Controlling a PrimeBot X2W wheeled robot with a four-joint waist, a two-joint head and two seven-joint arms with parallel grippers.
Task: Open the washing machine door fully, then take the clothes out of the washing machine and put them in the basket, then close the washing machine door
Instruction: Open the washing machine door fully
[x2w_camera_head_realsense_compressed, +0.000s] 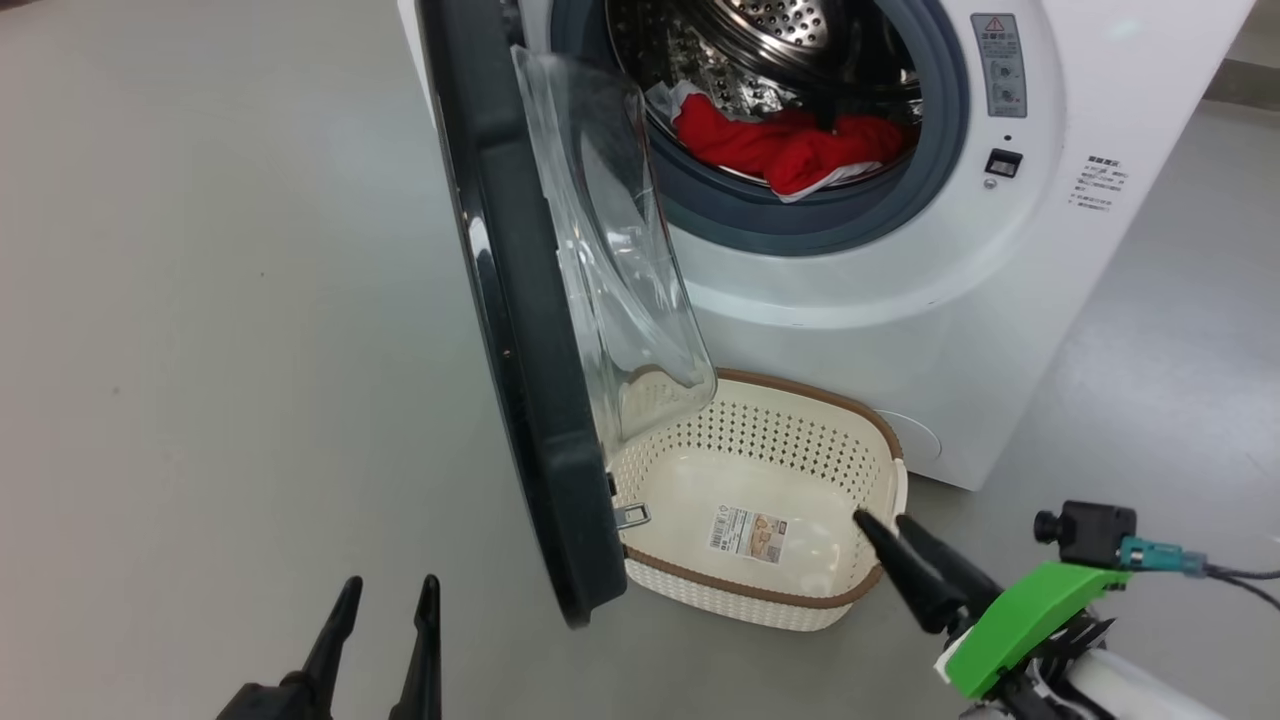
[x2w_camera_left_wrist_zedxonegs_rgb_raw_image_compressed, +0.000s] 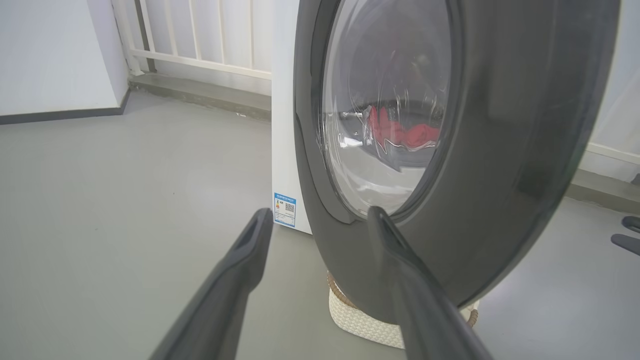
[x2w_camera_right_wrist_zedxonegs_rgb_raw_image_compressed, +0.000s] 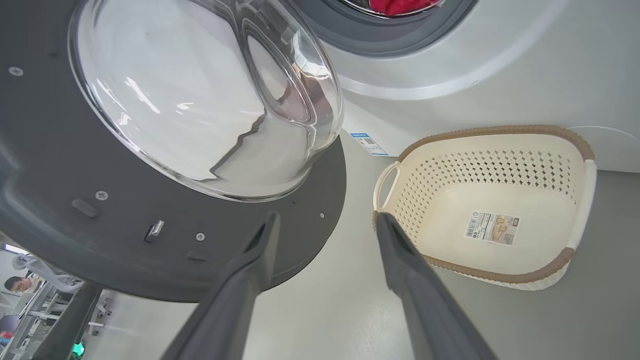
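Clothes, a red heap low just inside the washing machine, should handle soft and light, so I'd pinch the raised middle fold; my left gripper and right gripper both stand open and empty

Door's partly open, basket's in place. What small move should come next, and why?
Probably push the washing machine door wider with the right gripper, jaws open, against its inner face. The door stands roughly square to the washing machine and overhangs the left end of the basket, while the clothes lie in the drum.
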